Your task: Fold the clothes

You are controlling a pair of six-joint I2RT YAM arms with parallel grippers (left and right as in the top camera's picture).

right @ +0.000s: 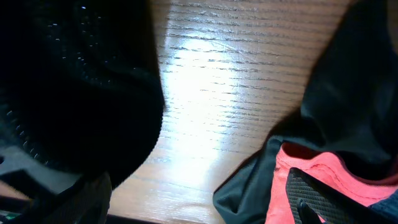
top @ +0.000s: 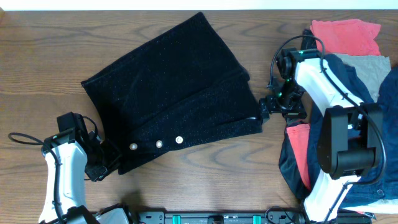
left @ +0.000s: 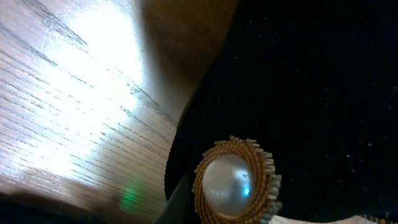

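The black fuzzy garment (top: 168, 99) lies spread on the wooden table, with three pale buttons in a row near its front edge (top: 159, 144). My left gripper (top: 102, 163) is at the garment's front left corner. In the left wrist view one pearl button with a gold rim (left: 231, 185) and the black cloth (left: 305, 87) fill the right part of the frame, and the jaws (left: 186, 202) look shut on the hem. My right gripper (top: 273, 107) is at the garment's right corner. Its jaws (right: 186, 199) are open, with black cloth (right: 74, 87) beside the left finger and bare wood between the fingers.
A pile of other clothes lies at the right: a red cloth (top: 345, 34), a grey cloth (top: 373, 68) and a navy garment (top: 388, 93). In the right wrist view the navy garment (right: 354, 93) and a red cloth (right: 301, 180) lie against the right finger.
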